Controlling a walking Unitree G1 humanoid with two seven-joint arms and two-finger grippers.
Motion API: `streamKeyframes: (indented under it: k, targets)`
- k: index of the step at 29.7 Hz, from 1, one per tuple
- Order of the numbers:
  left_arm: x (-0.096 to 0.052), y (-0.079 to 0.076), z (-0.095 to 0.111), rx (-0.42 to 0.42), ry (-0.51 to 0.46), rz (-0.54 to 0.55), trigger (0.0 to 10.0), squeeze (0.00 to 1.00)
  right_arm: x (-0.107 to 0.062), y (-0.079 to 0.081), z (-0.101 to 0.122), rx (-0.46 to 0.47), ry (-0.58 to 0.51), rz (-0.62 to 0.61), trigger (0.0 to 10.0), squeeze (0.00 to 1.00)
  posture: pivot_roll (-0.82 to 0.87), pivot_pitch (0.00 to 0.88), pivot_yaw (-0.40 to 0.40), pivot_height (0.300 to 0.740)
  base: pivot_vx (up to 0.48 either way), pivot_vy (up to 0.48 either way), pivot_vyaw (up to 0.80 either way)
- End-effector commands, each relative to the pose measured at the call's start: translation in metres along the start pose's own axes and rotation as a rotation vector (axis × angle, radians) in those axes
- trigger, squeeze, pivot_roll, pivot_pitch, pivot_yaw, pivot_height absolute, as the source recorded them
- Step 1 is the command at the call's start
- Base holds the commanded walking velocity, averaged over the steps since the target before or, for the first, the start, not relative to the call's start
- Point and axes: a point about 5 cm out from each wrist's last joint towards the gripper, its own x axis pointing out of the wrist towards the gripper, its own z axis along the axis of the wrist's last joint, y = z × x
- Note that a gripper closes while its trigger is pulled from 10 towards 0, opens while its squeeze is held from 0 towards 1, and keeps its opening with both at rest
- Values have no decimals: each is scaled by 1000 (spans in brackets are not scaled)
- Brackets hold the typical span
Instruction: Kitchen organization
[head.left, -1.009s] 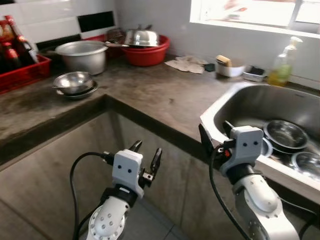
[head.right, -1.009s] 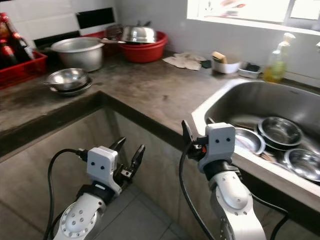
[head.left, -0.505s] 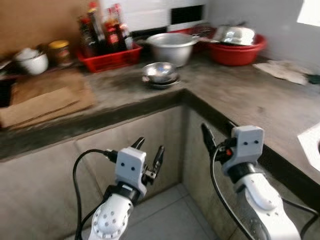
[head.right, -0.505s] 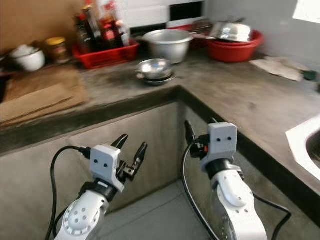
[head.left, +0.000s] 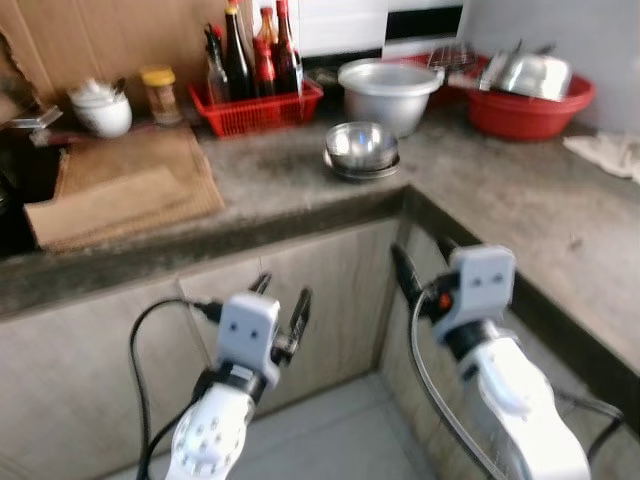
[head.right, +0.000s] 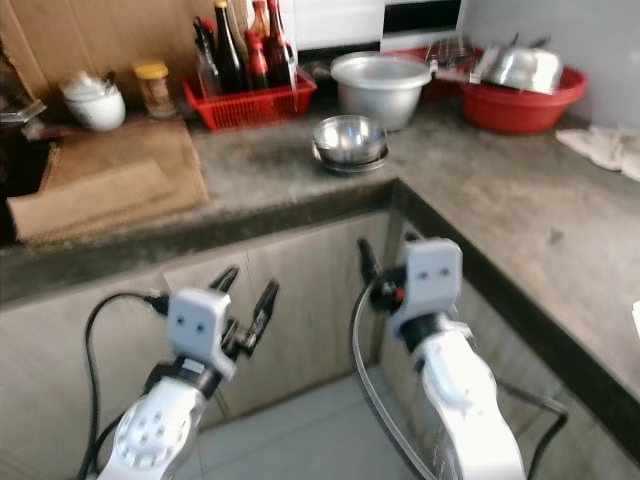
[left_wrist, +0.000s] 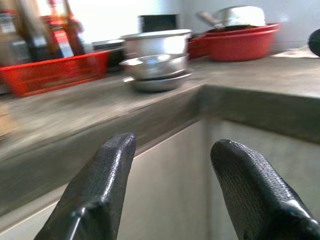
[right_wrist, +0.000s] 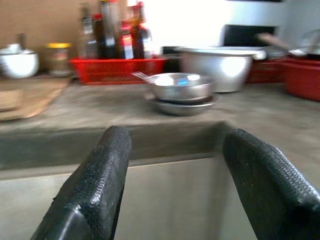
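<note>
— Where are the grippers?

— The left gripper (head.left: 281, 302) is held low before the cabinet fronts, below the counter edge, with its two black fingers spread apart and nothing between them. The right gripper (head.left: 420, 270) is raised a little higher, just in front of the inside corner of the counter, fingers also parted and empty, as the right wrist view shows plainly.

— And the things to be organised?

— A stack of steel bowls (head.left: 362, 150) sits on the grey counter (head.left: 520, 200) near that inside corner, above and beyond both grippers and apart from them. From the right wrist the bowls (right_wrist: 183, 91) stand almost straight ahead, between the lines of the two fingers; from the left wrist they (left_wrist: 157, 71) lie ahead and slightly to one side.

— What is behind the bowls?

— A large metal pot (head.left: 391, 92) stands just behind them. To its left is a red basket (head.left: 258, 104) holding dark bottles (head.left: 250, 50), and to its right a red basin (head.left: 533, 102) with steel ware piled in it.

— Anything further left?

— A yellow-lidded jar (head.left: 160, 94) and a white lidded pot (head.left: 100, 108) stand against the brown backing, with a woven brown mat (head.left: 125, 195) lying flat in front of them. A pale cloth (head.left: 612, 152) lies on the counter at the far right. The head views are somewhat blurred.
</note>
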Motion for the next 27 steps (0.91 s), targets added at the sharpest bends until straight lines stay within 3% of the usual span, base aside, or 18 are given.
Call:
streamKeyframes:
  k: [1,15,22,27]
  targets:
    - [0,-5,1,-10,-4,-17,10000,0,-1,-6,-2,-4,14,-23,10000,0,146,63,-28,740,345,0,0]
    - [0,-5,1,-7,-3,-16,10000,0,4,-7,-2,-2,4,-16,10000,0,152,53,-33,740,345,0,0]
    - [0,-7,0,-8,-1,-21,10000,0,7,-7,1,-36,-11,-6,10000,0,152,48,-34,740,342,0,721]
    - [0,-6,0,-7,-2,-23,10000,0,16,-15,4,-39,-22,-24,10000,0,154,43,-32,740,341,0,0]
